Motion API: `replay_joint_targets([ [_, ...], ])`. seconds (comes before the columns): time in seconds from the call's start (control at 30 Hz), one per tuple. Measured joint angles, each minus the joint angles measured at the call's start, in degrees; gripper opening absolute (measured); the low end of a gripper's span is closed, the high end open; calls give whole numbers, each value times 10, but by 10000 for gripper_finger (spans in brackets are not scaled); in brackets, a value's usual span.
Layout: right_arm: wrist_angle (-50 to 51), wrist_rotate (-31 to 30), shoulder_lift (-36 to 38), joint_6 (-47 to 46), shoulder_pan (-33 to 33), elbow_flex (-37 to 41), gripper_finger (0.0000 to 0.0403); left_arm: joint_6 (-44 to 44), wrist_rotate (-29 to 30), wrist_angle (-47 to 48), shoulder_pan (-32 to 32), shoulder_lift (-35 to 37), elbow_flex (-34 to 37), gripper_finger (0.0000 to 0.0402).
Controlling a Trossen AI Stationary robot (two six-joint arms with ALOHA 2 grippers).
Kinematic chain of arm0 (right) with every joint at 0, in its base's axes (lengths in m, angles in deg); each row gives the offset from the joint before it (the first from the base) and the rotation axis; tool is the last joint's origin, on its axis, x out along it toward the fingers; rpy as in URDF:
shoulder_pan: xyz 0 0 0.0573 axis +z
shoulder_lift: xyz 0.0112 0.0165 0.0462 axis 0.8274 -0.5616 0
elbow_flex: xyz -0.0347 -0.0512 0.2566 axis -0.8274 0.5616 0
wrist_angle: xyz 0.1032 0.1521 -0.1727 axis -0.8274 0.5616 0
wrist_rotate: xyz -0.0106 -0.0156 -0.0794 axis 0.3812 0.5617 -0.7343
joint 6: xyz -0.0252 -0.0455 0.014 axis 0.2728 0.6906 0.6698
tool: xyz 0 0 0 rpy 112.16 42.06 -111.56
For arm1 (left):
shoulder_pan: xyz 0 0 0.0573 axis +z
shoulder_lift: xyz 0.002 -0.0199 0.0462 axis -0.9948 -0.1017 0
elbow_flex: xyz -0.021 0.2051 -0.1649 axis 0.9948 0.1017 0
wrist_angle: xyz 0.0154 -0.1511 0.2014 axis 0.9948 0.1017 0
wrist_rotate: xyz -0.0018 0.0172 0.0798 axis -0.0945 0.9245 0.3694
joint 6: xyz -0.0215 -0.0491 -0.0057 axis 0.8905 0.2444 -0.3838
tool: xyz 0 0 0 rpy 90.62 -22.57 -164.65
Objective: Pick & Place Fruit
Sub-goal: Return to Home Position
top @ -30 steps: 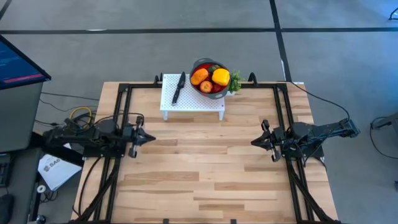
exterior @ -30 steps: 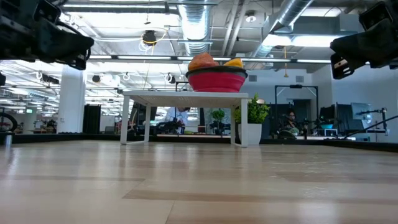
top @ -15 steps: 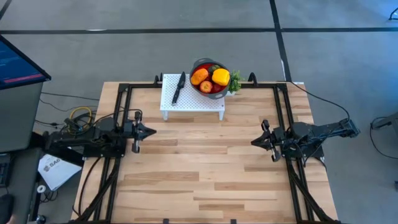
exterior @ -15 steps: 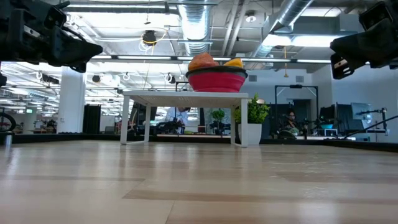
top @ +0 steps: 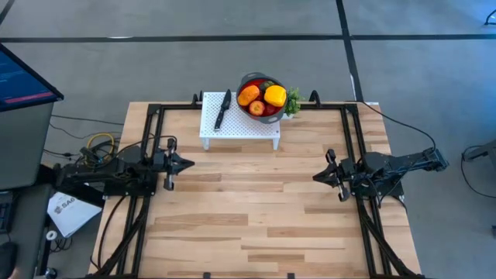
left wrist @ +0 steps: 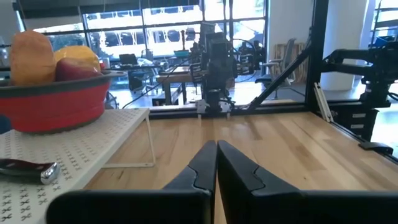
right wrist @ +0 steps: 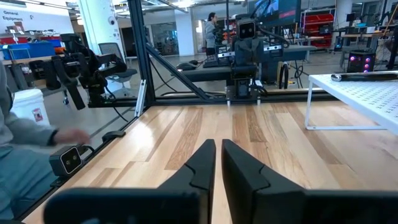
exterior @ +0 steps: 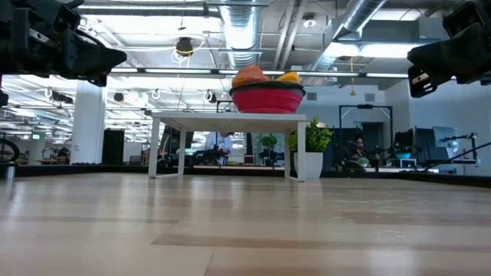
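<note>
Wooden table [top: 256, 209]: pale planks framed by black rails, with one of my arms at each side.
White shelf [top: 248, 128]: a perforated metal stand on thin legs, at the far edge of the table, midway between my arms.
Red bowl [exterior: 267, 100]: a round red strainer bowl with a grey rim, standing on the right end of the shelf.
Fruit: all the pieces I can see lie heaped in the bowl: a rounded orange piece [top: 248, 94], a larger yellow piece [top: 275, 96] beside it and a small red piece [top: 256, 108] in front of them. Any pieces underneath are hidden from me.
Black knife [top: 222, 109]: slim, lying flat on the left part of the shelf, apart from the bowl.
Green sprig [top: 294, 101]: leafy, just beside the bowl on its right.
Left gripper [top: 186, 163]: high over the left side of the table, pointing toward the middle, well apart from the shelf. Its fingers [left wrist: 202, 165] are pressed together and hold nothing.
Right gripper [top: 316, 177]: over the right side, facing my left one across bare planks. Its fingers [right wrist: 202, 162] are drawn in to a thin slit, with nothing between them.
Beyond the table: a person's grey sleeve [right wrist: 22, 134] shows at the table's edge in my right wrist view.
</note>
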Motion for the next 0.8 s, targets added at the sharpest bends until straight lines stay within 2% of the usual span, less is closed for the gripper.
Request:
replay_joint_targets([
  [0.67,0,0,0,0,0,0,25,0,1,-8,0,-2,0,5],
  [0.8,0,1,1,7,17,0,23,0,1,-8,0,-2,0,4],
])
